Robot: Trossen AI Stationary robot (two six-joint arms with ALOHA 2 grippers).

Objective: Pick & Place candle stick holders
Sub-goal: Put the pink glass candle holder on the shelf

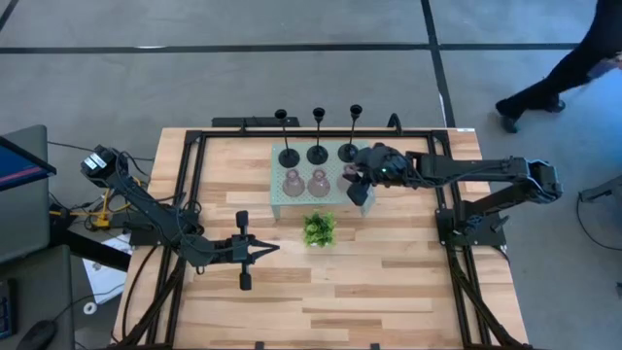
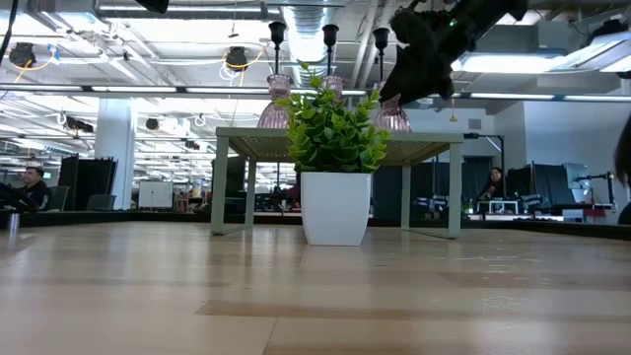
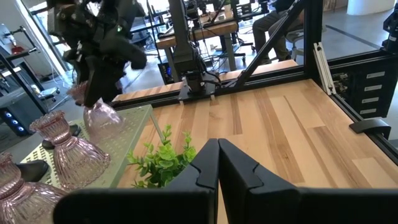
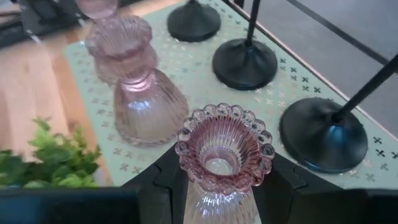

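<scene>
Three black candle stick holders (image 1: pixel 318 153) stand in a row on the far part of the mint-green stand (image 1: pixel 282 201). In front of them two pink glass holders (image 1: pixel 293 182) (image 1: pixel 319 182) stand on their bases. A third pink holder (image 4: pixel 224 149) is at the stand's right end, with my right gripper (image 4: pixel 221 186) shut on it. My left gripper (image 1: pixel 275 249) waits shut and level over the table's near left, pointing toward the plant. My right gripper pinches the third pink holder between its two fingers, one on each side of the ribbed body just under the beaded rim (image 4: pixel 194 198). The fingers (image 4: pixel 160 180) slant down from the table's right. The holder stays roughly upright; whether its base (image 2: pixel 392 125) touches the stand I cannot tell.
A small green plant in a white pot (image 1: pixel 318 229) stands just in front of the stand. A black frame (image 1: pixel 194 175) borders the wooden table. Bare wood lies at the near side and right of the plant. A person walks past the far right (image 1: pixel 554 78).
</scene>
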